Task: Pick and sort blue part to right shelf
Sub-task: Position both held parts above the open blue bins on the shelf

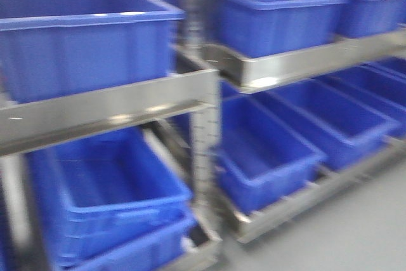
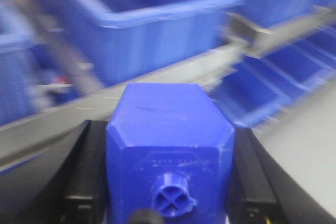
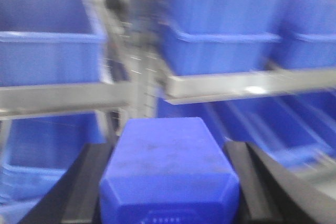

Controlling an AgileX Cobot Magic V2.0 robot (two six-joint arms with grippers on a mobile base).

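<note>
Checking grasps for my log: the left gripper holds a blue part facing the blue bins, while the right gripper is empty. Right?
Not quite: the right gripper also holds a blue part, as the right wrist view shows. The rest stands.

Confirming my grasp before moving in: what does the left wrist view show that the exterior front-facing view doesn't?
Only the left wrist view: the blue part clamped in the left gripper, with a cross-ribbed round boss on its near face. Only the front view: the stacked blue bins below the left rail. Both: an upper blue bin on a steel rail, and grey floor.
</note>
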